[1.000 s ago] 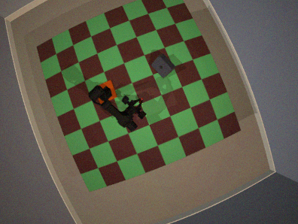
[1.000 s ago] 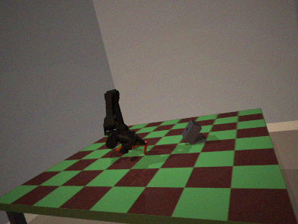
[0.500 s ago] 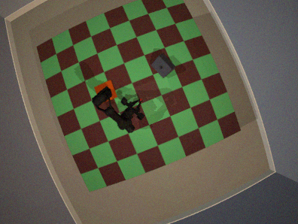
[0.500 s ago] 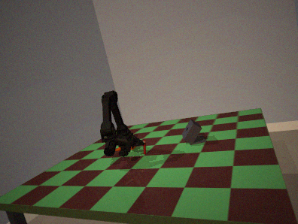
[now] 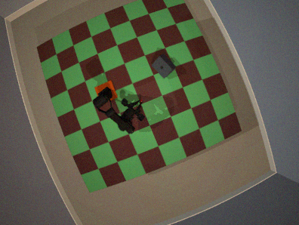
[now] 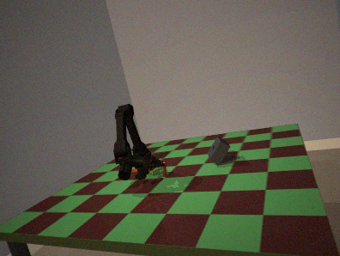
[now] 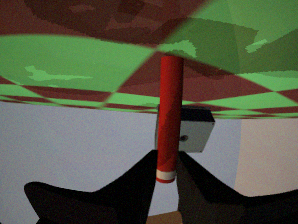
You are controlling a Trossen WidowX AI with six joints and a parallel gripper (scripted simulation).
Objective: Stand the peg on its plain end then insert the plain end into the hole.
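The red peg (image 5: 141, 100) (image 6: 165, 171) (image 7: 171, 100) stands about upright, its white band (image 7: 166, 175) at the top and its plain end down at or just above the table; which of the two I cannot tell. My gripper (image 6: 162, 163) (image 7: 166, 156) is shut on the peg near the banded end, reaching in from the side with the fingers about level. The grey sloped panel (image 5: 167, 69) (image 6: 221, 151) (image 7: 199, 131) stands apart from the peg, beyond it in the wrist view. Its hole (image 5: 161, 67) (image 6: 214, 147) (image 7: 184, 138) shows as a dark dot in the face, with nothing in it.
An orange square (image 5: 100, 89) (image 6: 135, 171) lies at the arm's base, partly hidden by the arm. The table has a green and dark red checkered top (image 5: 128, 162) (image 6: 180, 202). The arm's shadow falls around the peg.
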